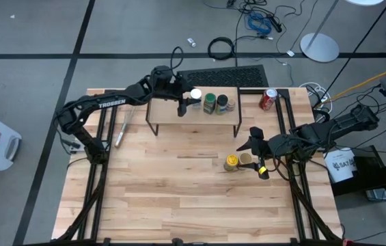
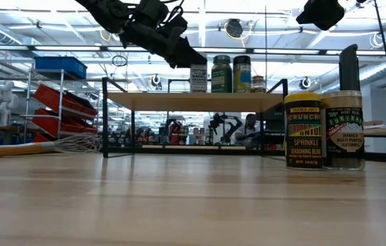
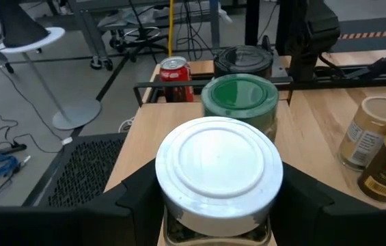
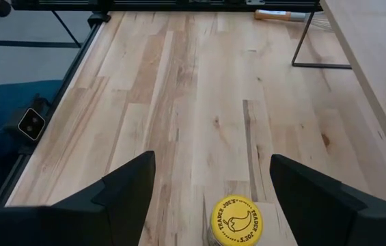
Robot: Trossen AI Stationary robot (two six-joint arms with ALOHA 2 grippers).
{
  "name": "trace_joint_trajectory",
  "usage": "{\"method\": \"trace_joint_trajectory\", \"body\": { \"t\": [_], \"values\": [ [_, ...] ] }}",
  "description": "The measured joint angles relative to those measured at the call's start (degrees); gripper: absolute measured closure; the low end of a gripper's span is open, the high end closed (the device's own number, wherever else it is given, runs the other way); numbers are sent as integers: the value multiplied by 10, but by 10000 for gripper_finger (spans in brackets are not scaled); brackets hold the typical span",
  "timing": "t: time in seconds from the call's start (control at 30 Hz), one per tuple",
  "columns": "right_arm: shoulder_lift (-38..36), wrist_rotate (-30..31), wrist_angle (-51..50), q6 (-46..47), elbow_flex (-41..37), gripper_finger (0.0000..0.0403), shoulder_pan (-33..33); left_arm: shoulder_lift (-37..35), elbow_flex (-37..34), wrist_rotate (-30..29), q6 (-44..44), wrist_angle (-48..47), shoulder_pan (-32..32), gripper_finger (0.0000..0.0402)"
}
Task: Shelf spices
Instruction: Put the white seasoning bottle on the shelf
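High view: my left hand is at the shelf, fingers closed around the white-lidded jar standing on it. Beside that jar on the shelf stand a green-lidded jar and a dark-lidded jar. My right hand hangs over the table, fingers spread wide and gripping nothing, just beside the yellow-lidded jar and the tan-lidded jar, which stand together. A red soda can stands by the table's far edge.
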Motion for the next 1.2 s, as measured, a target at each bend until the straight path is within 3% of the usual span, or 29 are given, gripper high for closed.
{"method": "trace_joint_trajectory", "body": {
  "t": [1.2],
  "values": [
    [0,-2,-1,8,0,127,0,0,0,25,5,-1,-53,193]
  ]
}}
